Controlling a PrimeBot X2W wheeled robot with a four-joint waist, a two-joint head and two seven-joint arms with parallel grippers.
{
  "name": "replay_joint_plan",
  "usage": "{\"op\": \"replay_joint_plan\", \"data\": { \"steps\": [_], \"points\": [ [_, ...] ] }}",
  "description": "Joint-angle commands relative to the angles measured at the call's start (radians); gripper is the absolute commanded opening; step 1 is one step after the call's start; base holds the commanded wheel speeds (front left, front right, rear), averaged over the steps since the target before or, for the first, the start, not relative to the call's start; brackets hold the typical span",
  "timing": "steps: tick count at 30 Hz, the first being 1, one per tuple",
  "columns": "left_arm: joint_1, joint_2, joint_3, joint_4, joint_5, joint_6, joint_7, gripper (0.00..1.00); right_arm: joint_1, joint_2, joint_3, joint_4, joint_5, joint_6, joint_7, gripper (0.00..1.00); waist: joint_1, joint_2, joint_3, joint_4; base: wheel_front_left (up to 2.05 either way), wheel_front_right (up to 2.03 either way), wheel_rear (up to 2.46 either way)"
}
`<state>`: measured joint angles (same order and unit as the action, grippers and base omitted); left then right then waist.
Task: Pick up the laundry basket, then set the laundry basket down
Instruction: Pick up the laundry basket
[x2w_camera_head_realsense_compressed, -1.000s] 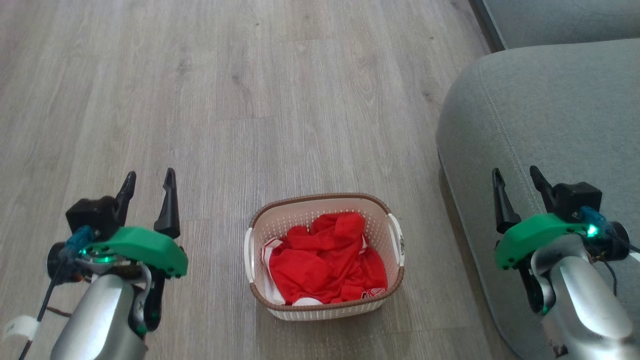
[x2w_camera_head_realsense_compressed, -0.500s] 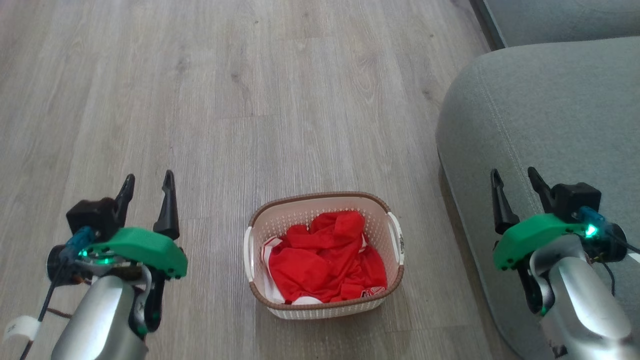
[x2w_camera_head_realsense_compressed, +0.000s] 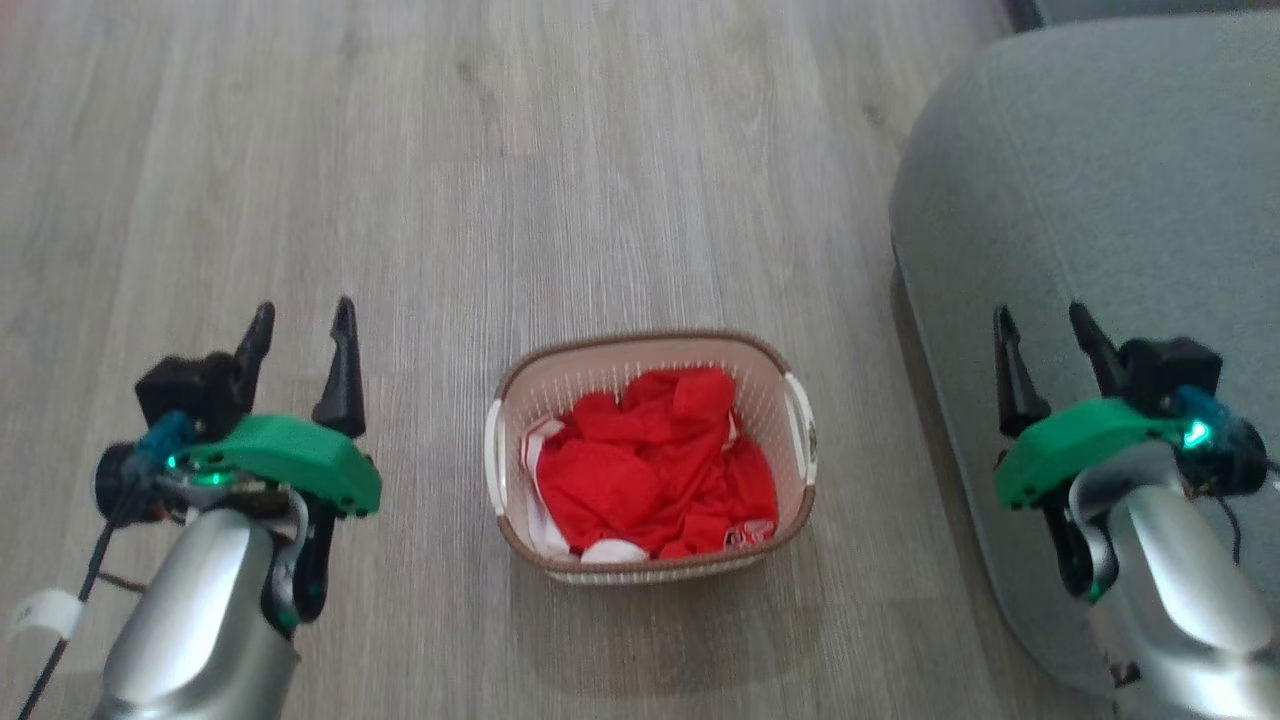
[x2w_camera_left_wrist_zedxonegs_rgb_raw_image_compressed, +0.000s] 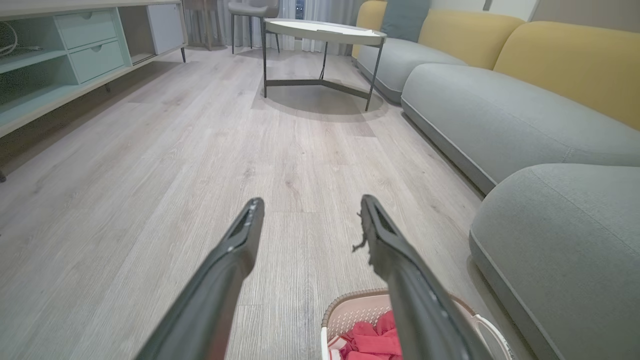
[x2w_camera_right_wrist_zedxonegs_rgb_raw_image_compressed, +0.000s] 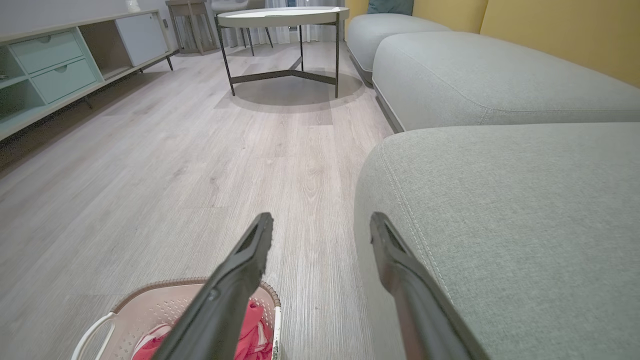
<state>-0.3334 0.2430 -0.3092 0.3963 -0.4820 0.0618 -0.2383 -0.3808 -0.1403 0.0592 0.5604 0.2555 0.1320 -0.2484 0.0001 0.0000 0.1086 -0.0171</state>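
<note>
Laundry basket between left end effector, right end effector, untouched

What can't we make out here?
- Basket floor: head view, under the red cloth.
- Print on the cloth: head view, too small, blurred.
- Basket's near half: left wrist view, cut by the bottom edge, partly behind the left tool.
- Sofa: right side cut by the head view's edge.

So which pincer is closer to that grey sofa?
The right. The right pincer hangs above the edge of the grey sofa; the left pincer is over the wooden floor, to the left of the laundry basket.
</note>
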Motion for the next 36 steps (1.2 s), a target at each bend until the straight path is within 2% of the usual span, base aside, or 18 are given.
{"op": "replay_joint_plan", "data": {
  "steps": [1,14,24,31,36],
  "points": [
    [-0.062,0.027,0.038,-0.024,0.009,0.001,-0.008,1.00,-0.046,-0.011,0.011,-0.034,-0.005,-0.001,-0.013,1.00,-0.0001,0.0000,0.044,0.003,0.00,0.00,0.00],
    [-0.220,-0.002,0.019,0.073,0.030,-0.041,-0.019,1.00,-0.154,0.023,-0.028,-0.033,-0.042,-0.001,-0.013,1.00,-0.0001,0.0000,0.317,0.013,0.00,0.00,0.00],
    [-0.384,-0.048,-0.007,0.287,0.043,-0.102,-0.022,1.00,-0.256,0.053,-0.020,0.034,-0.070,-0.001,-0.013,1.00,-0.0001,0.0000,0.488,0.018,0.00,0.00,0.00],
    [-0.479,-0.079,-0.029,0.436,0.068,-0.141,-0.023,1.00,-0.320,0.075,0.012,0.110,-0.080,-0.001,-0.013,1.00,-0.0001,0.0000,0.575,0.006,0.00,0.00,0.00],
    [-0.515,-0.089,-0.034,0.489,0.085,-0.156,-0.023,1.00,-0.355,0.083,0.032,0.148,-0.079,-0.001,-0.013,1.00,-0.0001,0.0000,0.618,-0.003,0.00,0.00,0.00]
  ]
}}
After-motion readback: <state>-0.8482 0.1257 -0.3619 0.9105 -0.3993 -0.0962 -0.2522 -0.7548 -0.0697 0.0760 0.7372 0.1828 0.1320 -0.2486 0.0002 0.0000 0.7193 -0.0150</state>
